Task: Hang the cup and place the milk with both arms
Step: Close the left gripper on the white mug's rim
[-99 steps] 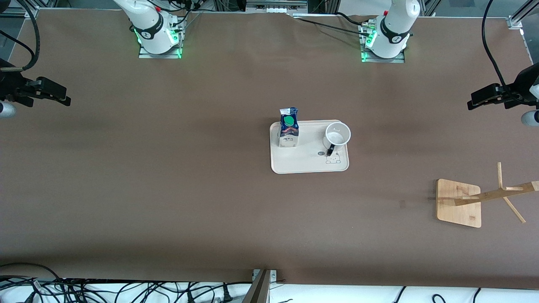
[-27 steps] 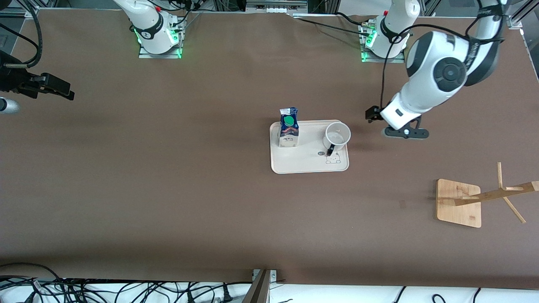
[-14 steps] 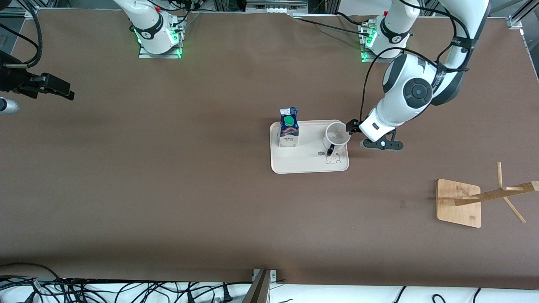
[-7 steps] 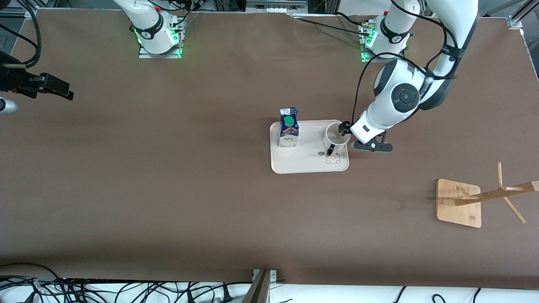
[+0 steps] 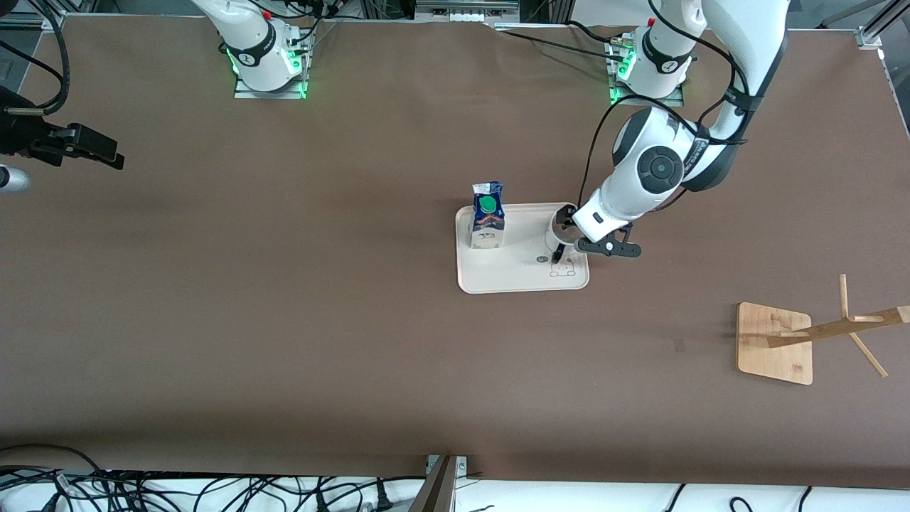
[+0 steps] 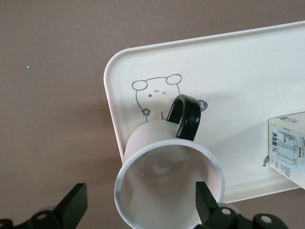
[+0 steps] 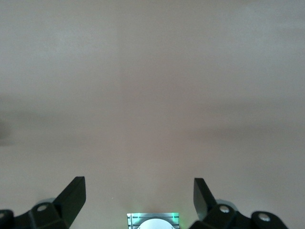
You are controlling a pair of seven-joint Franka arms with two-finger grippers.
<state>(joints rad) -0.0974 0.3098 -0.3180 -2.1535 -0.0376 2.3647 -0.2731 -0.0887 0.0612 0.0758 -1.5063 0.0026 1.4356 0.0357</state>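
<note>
On the tray (image 5: 498,281): cup (image 6: 164,188) upright, milk (image 5: 488,224) beside it. Left gripper (image 6: 138,212) over cup, fingers spread wide astride the rim, gripping nothing, lined up to grasp. Right gripper (image 7: 138,195) waits wide open, empty, at table edge.

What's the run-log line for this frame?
left hand: open, over cup rim | right hand: open, waiting | cup, milk: on tray

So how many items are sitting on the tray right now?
2: the milk toward the right arm's end of the tray, and the cup toward the left arm's end, under the open left gripper.
</note>
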